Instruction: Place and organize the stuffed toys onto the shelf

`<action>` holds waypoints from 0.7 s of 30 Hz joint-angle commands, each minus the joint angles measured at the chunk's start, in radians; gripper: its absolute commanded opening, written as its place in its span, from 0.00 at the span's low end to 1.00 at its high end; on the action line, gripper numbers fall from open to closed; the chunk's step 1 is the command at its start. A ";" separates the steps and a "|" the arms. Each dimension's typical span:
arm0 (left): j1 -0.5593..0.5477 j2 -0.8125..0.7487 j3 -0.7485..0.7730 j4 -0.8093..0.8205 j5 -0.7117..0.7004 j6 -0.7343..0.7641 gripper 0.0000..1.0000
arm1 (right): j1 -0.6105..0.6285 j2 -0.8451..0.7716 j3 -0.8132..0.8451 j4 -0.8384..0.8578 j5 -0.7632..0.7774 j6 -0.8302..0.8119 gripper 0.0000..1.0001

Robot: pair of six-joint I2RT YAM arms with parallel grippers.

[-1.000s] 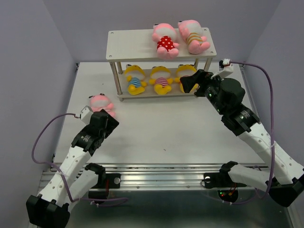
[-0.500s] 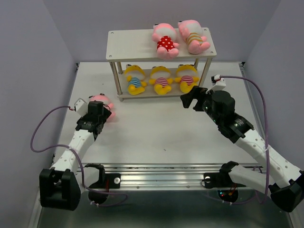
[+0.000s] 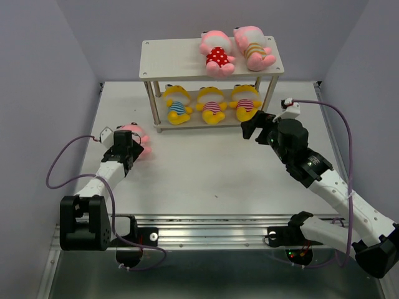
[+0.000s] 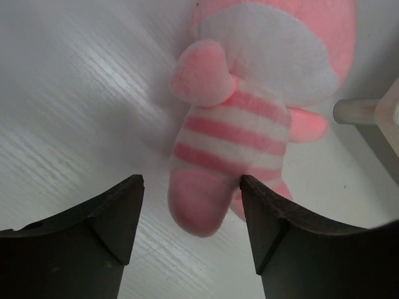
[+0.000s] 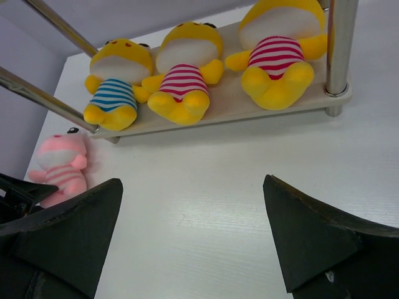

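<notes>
A pink stuffed toy [image 3: 133, 134] in a pink-striped outfit [image 4: 232, 138] lies on the table left of the shelf [image 3: 181, 60]. My left gripper [image 3: 126, 149] is open, its jaws on either side of the toy's legs [image 4: 191, 182]; the right finger touches the toy and the left finger stands apart from it. Two pink toys lie on the top board, one in red polka dots [image 3: 216, 54] and one striped [image 3: 253, 48]. Three yellow toys [image 5: 114, 88] [image 5: 184, 79] [image 5: 277, 48] lie on the lower board [image 5: 232, 107]. My right gripper [image 3: 252, 128] [image 5: 192, 182] hangs open and empty in front of the shelf's right leg.
The left half of the top board [image 3: 171, 59] is bare. A metal shelf leg [image 5: 340, 50] stands close ahead of my right gripper. Purple cables [image 3: 340, 134] loop beside both arms. Grey walls [image 3: 37, 75] enclose the table on three sides.
My left gripper has moved forward over the pink toy's legs and its jaws have narrowed. My right gripper has drawn back from the lower board, then held still.
</notes>
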 commanded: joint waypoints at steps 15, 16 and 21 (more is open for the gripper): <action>0.018 -0.037 -0.014 0.070 0.079 0.080 0.00 | 0.009 -0.026 -0.035 0.014 0.049 0.033 1.00; 0.018 -0.063 -0.009 0.064 0.079 0.082 0.00 | 0.009 -0.030 -0.038 0.009 0.051 0.036 1.00; 0.018 -0.158 0.075 0.012 0.077 0.071 0.00 | 0.009 -0.077 -0.108 0.002 0.066 0.045 1.00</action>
